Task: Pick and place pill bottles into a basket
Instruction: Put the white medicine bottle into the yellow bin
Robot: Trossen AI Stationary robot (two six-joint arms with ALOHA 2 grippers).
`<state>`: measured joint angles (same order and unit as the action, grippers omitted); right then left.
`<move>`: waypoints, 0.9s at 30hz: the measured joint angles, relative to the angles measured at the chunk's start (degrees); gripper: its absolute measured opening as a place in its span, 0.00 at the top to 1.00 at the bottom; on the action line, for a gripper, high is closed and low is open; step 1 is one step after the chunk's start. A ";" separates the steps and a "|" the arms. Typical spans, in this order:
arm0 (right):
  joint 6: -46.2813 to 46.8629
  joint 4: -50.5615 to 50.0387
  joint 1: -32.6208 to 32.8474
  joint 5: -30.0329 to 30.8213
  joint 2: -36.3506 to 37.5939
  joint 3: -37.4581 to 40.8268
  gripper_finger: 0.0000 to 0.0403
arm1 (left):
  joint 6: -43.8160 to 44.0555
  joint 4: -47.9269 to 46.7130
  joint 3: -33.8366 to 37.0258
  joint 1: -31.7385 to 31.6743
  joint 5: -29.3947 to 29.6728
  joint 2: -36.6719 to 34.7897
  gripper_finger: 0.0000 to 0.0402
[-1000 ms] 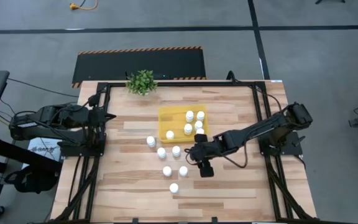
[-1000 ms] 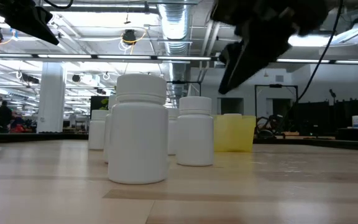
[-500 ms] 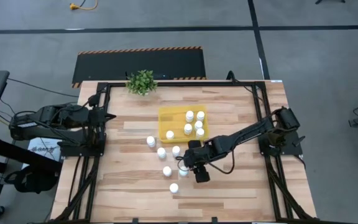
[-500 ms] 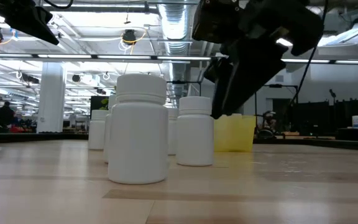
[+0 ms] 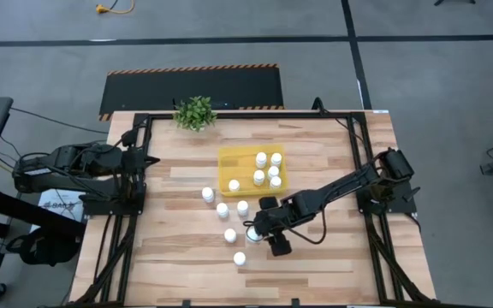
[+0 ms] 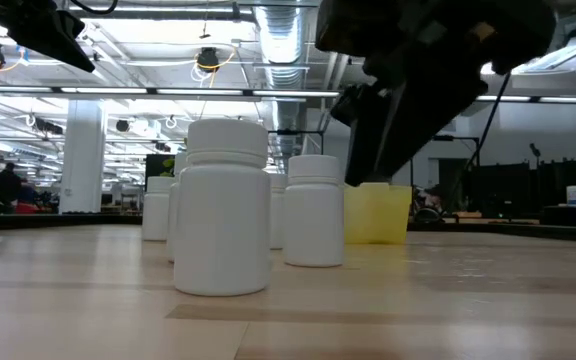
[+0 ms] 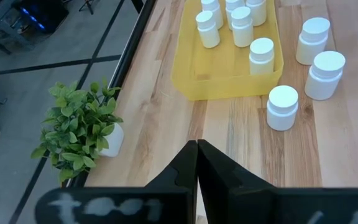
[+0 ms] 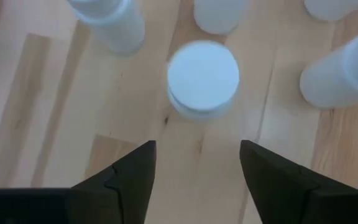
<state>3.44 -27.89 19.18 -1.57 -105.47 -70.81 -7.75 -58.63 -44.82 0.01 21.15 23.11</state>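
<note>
The basket is a yellow tray (image 5: pixel 229 159) at mid-table, with several white pill bottles (image 5: pixel 261 159) standing in it. Several more bottles (image 5: pixel 222 209) stand loose on the wood on its near side. They show large in the low view (image 6: pixel 226 208), with the tray (image 6: pixel 376 212) behind them. My right gripper (image 5: pixel 258 231) hangs open, slanting down, just over one loose bottle (image 8: pixel 202 78). That bottle stands ahead of the fingers, not between them. My left gripper (image 7: pixel 196 158) is shut and holds nothing, drawn back at the table's left edge.
A small green plant (image 5: pixel 195 112) stands at the table's far edge, left of the tray. Black frame rails (image 5: pixel 135 222) run along both sides of the table. Bare wood lies toward the near edge and to the right of the tray.
My right gripper has moved toward the table's near edge, away from the tray, and sunk a little. It now hangs over a loose bottle in the near group. No bottle has moved.
</note>
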 joint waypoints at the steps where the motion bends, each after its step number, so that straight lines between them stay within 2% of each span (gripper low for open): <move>1: 0.00 0.07 0.00 0.01 0.00 -0.38 0.42 | 0.00 -0.01 0.00 0.00 0.00 0.00 1.00; 27: -2.60 3.52 0.07 2.06 -0.81 -1.04 0.40 | 0.00 -0.02 0.00 0.00 0.02 -0.01 1.00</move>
<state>0.84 -24.37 19.25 0.50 -106.28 -71.85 -7.75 -58.65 -44.82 0.01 21.17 23.10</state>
